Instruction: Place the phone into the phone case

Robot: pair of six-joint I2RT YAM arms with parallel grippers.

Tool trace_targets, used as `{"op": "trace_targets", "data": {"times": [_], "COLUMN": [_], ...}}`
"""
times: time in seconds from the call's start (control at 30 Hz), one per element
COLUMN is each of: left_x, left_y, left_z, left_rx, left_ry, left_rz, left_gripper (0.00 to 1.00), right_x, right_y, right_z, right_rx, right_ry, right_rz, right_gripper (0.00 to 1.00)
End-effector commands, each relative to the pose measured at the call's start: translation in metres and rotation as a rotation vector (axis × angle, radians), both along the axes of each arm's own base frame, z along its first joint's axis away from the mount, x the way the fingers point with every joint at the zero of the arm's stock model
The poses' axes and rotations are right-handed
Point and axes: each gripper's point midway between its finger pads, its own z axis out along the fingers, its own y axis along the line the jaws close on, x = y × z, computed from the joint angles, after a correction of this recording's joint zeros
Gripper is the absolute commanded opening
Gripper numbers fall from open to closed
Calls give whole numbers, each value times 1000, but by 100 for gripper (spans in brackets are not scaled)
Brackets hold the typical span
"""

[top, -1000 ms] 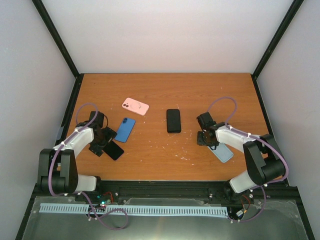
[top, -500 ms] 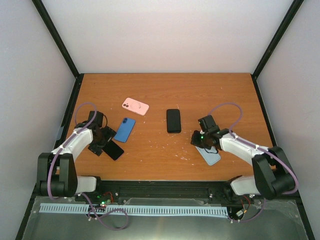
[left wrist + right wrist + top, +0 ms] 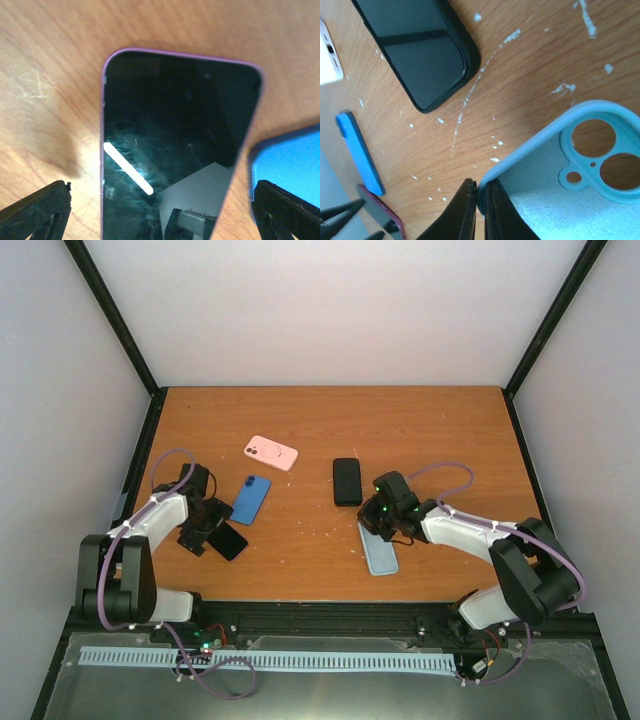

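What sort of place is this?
Probably a robotics lab test cell: a wooden table boxed in by plain white panels, with a left arm and right arm bolted at its near edge.

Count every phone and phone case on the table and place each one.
5. Pink phone far, left of centre; blue phone nearer, beside the purple-edged phone between the left pincer fingers; black-cased phone at centre; light blue case gripped by the right pincer. None seems hidden.

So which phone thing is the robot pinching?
The pale blue case, the empty one with camera holes: the right gripper is shut on its rim. The pink one, blue one, black one and purple-edged one lie ungripped.
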Motion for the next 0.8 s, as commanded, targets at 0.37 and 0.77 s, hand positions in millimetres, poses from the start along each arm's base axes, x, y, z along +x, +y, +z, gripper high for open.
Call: {"op": "trace_targets", "data": {"times": [0.37, 0.77], "left_x": [7, 19], "left_y": [10, 14], "left_z": [-5, -10], "left_rx": [53, 88], "left_ry": [57, 61], "left_rz": [-14, -85], "left_gripper": [94, 94], "right_x": [8, 7], "right_y": [-10, -2], "right_z": [38, 57], "right_rx": [-43, -14], "right_ry": [-166, -290], "right_rz": [29, 123], "right_gripper": [70, 80]}}
